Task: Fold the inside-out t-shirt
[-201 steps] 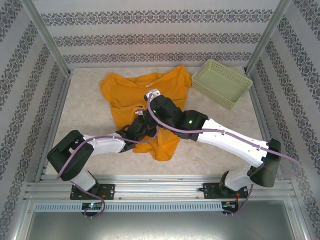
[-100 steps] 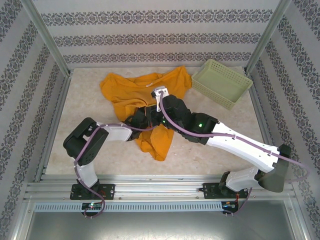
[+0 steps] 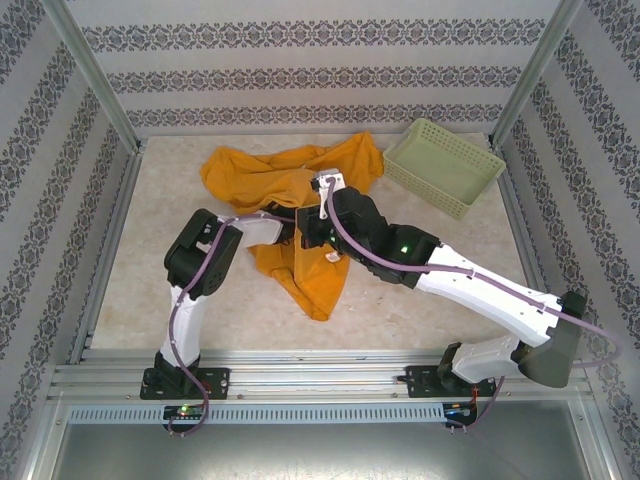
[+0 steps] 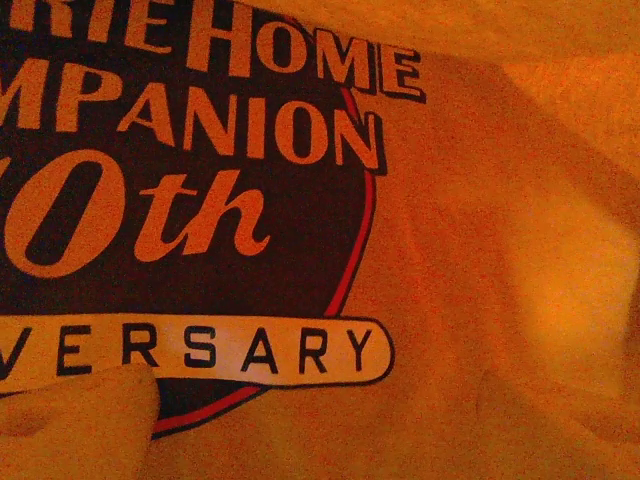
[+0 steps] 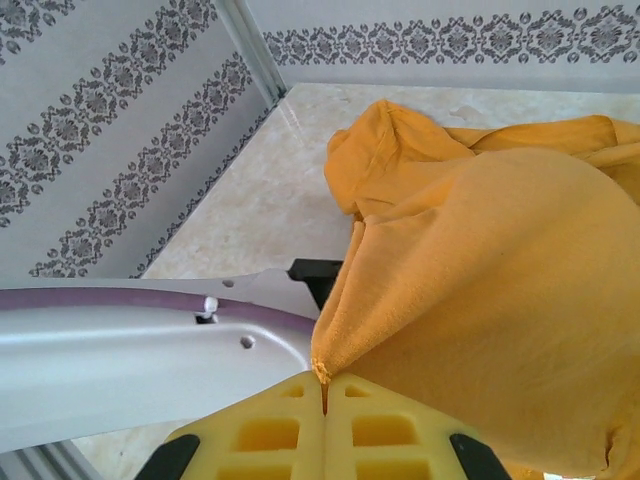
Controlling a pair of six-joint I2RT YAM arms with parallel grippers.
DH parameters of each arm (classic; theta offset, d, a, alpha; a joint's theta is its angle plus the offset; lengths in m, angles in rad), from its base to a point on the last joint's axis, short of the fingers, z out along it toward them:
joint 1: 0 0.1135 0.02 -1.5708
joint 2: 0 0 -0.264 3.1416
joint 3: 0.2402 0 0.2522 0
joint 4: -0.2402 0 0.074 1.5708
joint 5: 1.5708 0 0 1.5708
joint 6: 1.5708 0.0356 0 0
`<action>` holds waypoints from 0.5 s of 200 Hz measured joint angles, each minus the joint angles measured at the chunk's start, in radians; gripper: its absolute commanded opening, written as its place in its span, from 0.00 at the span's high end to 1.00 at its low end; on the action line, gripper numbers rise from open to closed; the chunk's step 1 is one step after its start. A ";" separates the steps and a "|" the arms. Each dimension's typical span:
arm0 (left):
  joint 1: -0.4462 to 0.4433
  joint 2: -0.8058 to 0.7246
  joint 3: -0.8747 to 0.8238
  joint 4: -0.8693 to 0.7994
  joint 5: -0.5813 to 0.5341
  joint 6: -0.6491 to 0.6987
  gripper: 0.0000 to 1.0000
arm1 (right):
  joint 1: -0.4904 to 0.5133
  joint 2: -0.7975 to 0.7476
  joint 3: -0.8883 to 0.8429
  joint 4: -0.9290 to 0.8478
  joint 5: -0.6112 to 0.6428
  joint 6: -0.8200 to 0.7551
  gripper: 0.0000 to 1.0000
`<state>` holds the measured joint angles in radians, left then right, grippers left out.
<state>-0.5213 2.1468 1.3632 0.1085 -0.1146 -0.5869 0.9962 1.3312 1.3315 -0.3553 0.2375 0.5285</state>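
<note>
A pale marbled tabletop (image 3: 170, 250) sits inside walls (image 3: 300, 75) papered in grey patterned stripes, with metal posts (image 3: 95, 70) at the corners. The inside-out t-shirt (image 3: 300, 180) lies bunched from the centre toward the far edge. A green lattice basket (image 3: 442, 165) sits in the far right corner. The right gripper (image 5: 322, 385) has its yellow fingers pressed together, pinching a shirt edge. The left arm (image 3: 205, 255) runs under the cloth, facing the dark printed graphic (image 4: 190, 230); the left gripper is open.
</note>
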 measured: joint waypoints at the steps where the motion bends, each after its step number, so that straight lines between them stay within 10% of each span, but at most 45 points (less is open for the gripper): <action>1: 0.000 0.003 0.005 -0.002 0.000 0.000 0.17 | 0.000 0.000 0.000 0.000 0.000 0.000 0.99; 52: 0.027 0.094 0.197 -0.181 0.002 0.009 0.36 | -0.013 -0.002 -0.002 0.002 0.006 0.000 0.99; 100: 0.046 0.072 0.166 -0.216 0.014 0.037 0.82 | -0.055 -0.011 -0.002 -0.006 0.017 0.008 0.99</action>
<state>-0.4755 2.2185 1.5295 -0.1078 -0.1001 -0.5495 0.9417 1.3205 1.3300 -0.3614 0.2546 0.5369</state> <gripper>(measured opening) 0.308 0.043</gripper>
